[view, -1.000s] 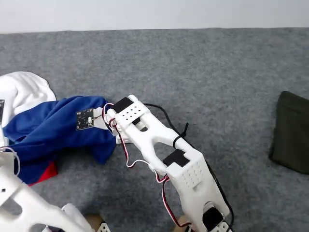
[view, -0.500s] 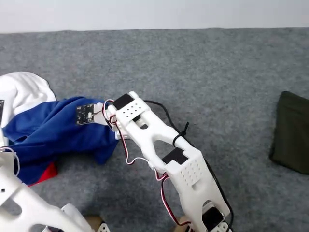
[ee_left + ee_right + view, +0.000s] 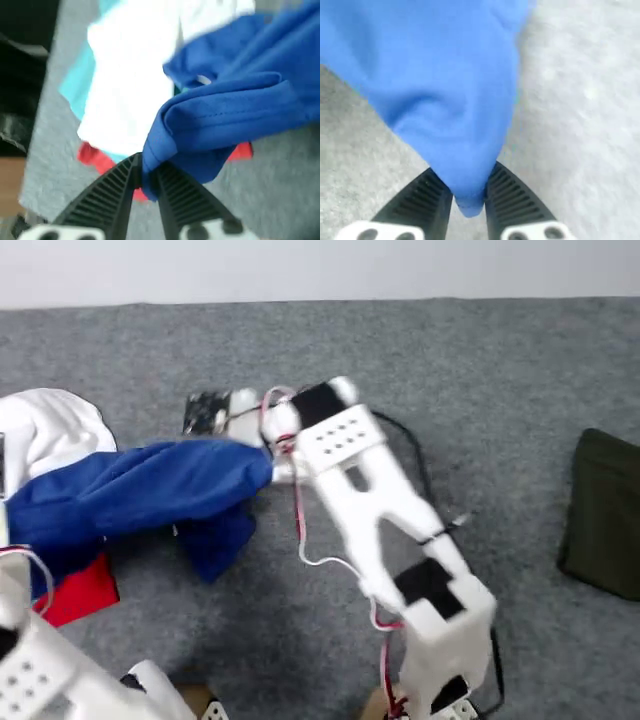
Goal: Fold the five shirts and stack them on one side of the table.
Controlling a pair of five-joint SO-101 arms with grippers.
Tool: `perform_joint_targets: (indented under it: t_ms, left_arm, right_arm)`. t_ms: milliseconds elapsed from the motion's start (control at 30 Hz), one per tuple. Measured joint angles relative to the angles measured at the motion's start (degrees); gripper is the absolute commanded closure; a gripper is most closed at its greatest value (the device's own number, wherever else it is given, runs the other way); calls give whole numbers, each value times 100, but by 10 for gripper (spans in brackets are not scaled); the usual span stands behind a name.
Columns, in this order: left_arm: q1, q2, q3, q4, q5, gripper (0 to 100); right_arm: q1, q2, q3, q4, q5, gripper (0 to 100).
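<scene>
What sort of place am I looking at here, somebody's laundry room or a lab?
Probably a robotics test bench, not a home: a grey felt-covered table, white robot arms gripping a blue shirt, and a plain pale wall behind.

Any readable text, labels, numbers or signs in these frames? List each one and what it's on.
No text can be read in any view.
The small circuit board on the right arm's wrist has marks, but they are too small and blurred to read.
There is no print visible on the blue shirt, white shirt, red shirt or dark green shirt.
</scene>
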Motion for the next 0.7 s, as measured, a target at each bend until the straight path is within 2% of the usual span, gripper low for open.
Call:
perform_joint_targets:
  t_ms: [300, 500, 700]
  left_arm:
    - [1160, -281, -905, -167, 1257, 998]
    - [2171, -290, -1336, -905, 1451, 998]
    - [3270, -308, -1468, -2154, 1451, 998]
  right_arm:
    - [1178, -1793, 0, 325, -633, 987]
    - [1952, -2901, 0, 325, -897, 987]
    - [2804, -3833, 0, 316, -923, 987]
